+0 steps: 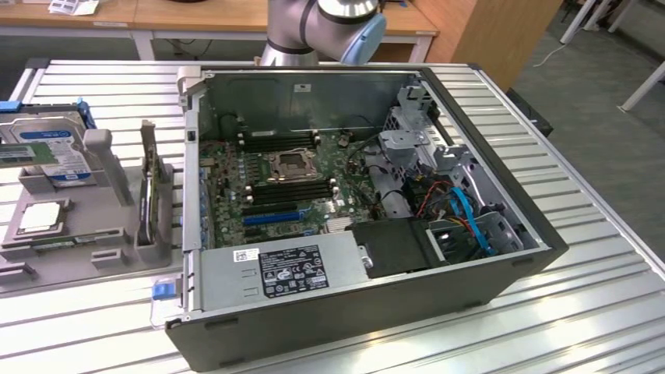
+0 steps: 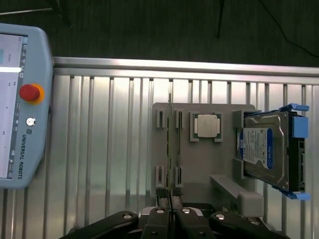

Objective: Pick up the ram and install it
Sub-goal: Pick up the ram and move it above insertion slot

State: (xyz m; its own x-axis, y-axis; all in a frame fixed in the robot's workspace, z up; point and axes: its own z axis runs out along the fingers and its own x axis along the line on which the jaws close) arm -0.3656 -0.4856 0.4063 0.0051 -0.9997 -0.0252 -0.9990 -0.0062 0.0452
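- On the exterior view's left we see the grey fixture (image 1: 104,167) carrying the hard drive (image 1: 47,152).
- Next right, an expansion card stands on edge in the fixture, just beside the open PC case (image 1: 343,327).
- The arm (image 1: 311,23) sits behind the case's far wall.
- In the wrist view we see the gripper (image 2: 171,201) closed right up, gripping the ram.
- The ram sits between the fingers, clear of the fixture, with its thin edge lined up with the seam between them.
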